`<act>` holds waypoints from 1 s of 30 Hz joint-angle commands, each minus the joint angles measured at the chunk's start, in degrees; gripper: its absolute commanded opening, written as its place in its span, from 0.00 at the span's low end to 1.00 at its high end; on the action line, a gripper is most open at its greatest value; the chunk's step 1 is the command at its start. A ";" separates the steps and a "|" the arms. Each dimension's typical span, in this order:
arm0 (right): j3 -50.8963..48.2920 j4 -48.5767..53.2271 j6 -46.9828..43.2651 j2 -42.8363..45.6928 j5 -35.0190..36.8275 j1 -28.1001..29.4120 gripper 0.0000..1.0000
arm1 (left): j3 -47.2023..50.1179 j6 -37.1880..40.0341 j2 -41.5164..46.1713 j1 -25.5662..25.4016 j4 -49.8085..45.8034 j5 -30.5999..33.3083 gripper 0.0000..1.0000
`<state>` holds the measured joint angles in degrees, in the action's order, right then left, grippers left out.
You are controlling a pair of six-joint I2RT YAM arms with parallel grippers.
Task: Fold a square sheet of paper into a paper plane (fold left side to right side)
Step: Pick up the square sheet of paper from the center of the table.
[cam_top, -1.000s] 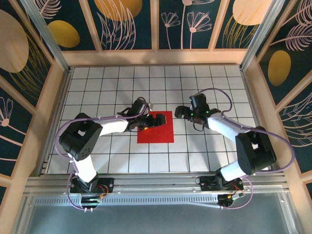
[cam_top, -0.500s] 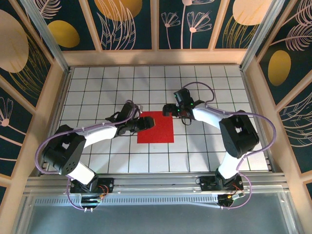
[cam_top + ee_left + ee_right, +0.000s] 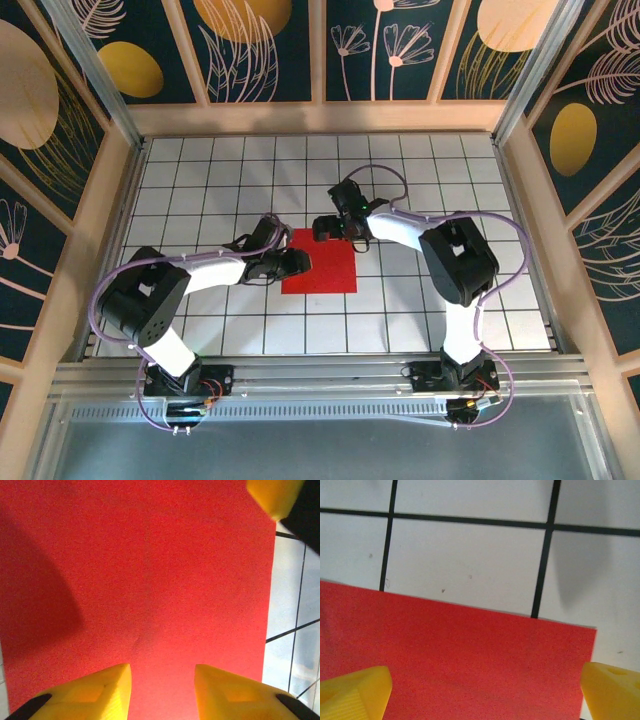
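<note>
The square sheet of paper [image 3: 330, 268] lies flat and unfolded near the middle of the white grid table [image 3: 420, 300]. The left gripper [image 3: 297, 262] sits at the sheet's left edge, its yellow fingers [image 3: 100, 690] partly apart over the red surface and clamped on nothing. Farther back, the right gripper [image 3: 322, 228] hovers at the sheet's far edge, jaws spread wide, released.

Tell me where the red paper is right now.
In the top view the square sheet of paper lies flat, central on the table, with the left end effector at its left edge and the right end effector at its far edge.
</note>
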<state>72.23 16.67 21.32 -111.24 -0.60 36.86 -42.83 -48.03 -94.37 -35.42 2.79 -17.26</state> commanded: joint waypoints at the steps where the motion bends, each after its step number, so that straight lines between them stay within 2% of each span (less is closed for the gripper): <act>1: 1.55 2.90 -0.40 -1.98 2.53 0.82 0.97 | 0.89 0.73 -1.31 0.14 -0.77 0.95 0.35; 8: 1.01 4.75 -0.14 -2.16 2.31 2.17 0.97 | 1.74 0.52 -2.90 0.11 0.35 1.22 0.26; 18: -0.18 8.43 0.28 0.26 2.84 5.11 0.94 | 2.28 -0.44 -3.47 0.09 2.58 1.13 0.23; 23: 1.19 11.28 0.21 -0.55 3.19 6.71 0.84 | 2.48 -0.92 -4.95 0.09 3.92 0.60 0.23; 30: 2.00 12.71 -0.09 -1.19 2.92 6.94 0.64 | 2.62 -1.64 -4.16 0.13 5.89 0.12 0.25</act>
<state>73.06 25.17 21.12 -112.12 3.05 43.33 -41.34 -48.56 -97.41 -35.35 8.67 -17.52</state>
